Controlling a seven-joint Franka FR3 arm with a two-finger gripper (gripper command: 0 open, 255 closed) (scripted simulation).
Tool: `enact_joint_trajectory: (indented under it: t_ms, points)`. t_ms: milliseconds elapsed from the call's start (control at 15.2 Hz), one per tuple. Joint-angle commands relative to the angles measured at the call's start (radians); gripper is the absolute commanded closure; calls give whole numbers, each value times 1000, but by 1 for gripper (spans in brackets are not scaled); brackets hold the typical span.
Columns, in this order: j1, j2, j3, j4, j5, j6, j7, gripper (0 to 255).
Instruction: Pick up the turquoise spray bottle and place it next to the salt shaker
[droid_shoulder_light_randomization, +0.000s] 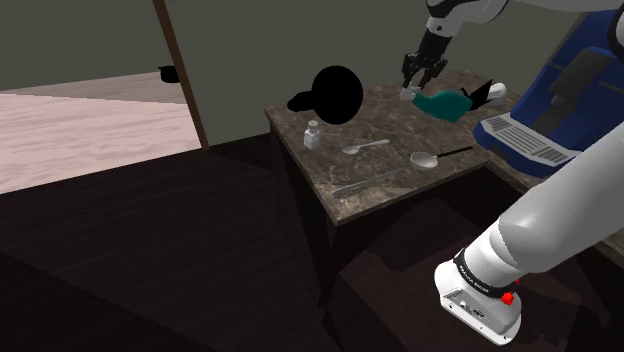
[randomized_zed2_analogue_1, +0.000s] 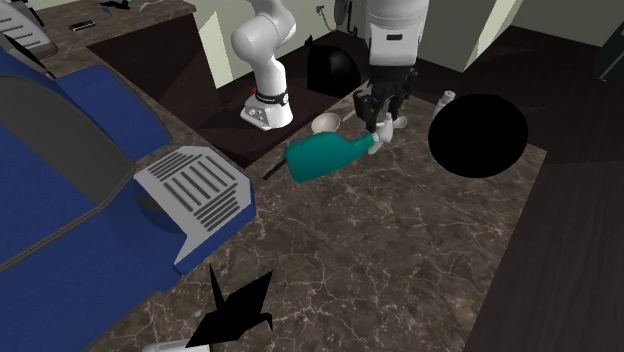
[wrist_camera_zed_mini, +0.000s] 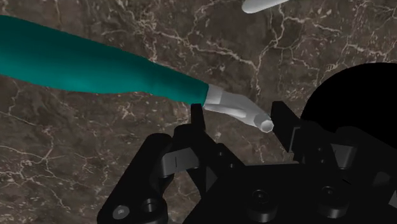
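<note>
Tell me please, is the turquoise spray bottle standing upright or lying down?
Lying down: the spray bottle rests lengthwise on the marbled countertop, its pale nozzle pointing sideways.

I'm viewing the marble counter (droid_shoulder_light_randomization: 330, 160) from high behind the arm (droid_shoulder_light_randomization: 540, 230). The second camera is facing back toward the arm, nearer. The wrist camera is sharing that counter close-up.

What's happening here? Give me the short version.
A white Franka arm is working on the turquoise spray bottle, which lies on its side on the dark marbled counter. The black gripper is down at the bottle's white nozzle end; whether it has a grip cannot be told. The bottle is not yet lifted. The salt shaker, its destination, stands apart near the counter's far corner, toward the shoulder view's left.
</note>
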Motion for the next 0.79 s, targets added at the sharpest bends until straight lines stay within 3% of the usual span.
enact_joint_trajectory:
  t_ms: [0, 726]
  points:
    - [17, -57, 27, -65, -24, 16, 55, 255]
    - [100, -261, 214, -279, -59, 47, 346, 255]
